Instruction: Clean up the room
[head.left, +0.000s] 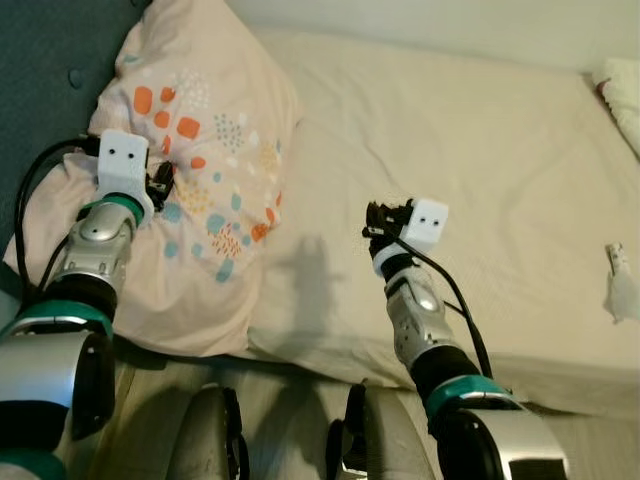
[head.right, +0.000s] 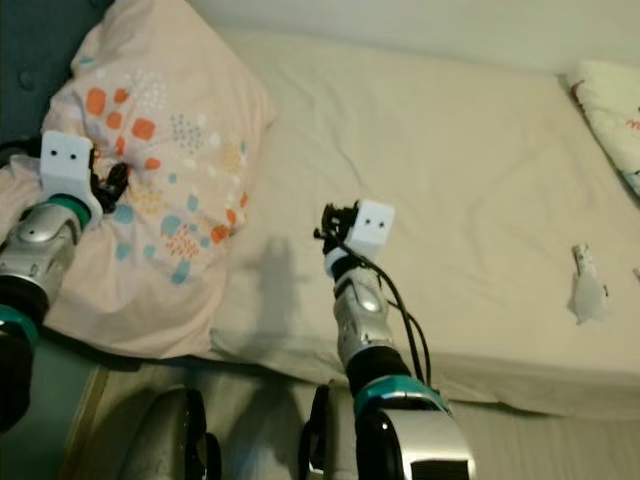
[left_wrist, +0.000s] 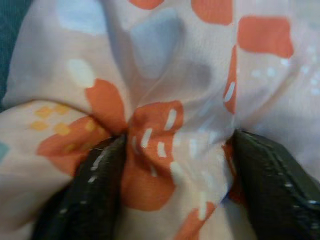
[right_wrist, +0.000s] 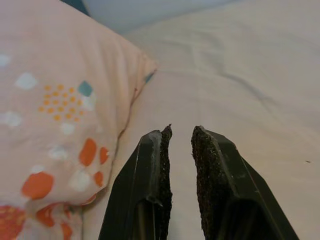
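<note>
A pink pillow (head.left: 205, 150) with orange and blue spots lies at the head of the bed, on my left. My left gripper (head.left: 162, 183) presses into its near left part. In the left wrist view the two black fingers (left_wrist: 95, 190) pinch a bunched fold of the pillow fabric (left_wrist: 165, 145). My right gripper (head.left: 372, 222) hovers over the cream sheet (head.left: 460, 170) just right of the pillow's edge. Its fingers (right_wrist: 157, 165) stand almost together with nothing between them.
A small crumpled white scrap (head.left: 622, 290) lies on the sheet at the far right. Another pillow's corner (head.left: 622, 95) shows at the back right. A dark teal headboard (head.left: 50, 60) stands left of the pillow. The bed's near edge (head.left: 300, 360) runs just before my legs.
</note>
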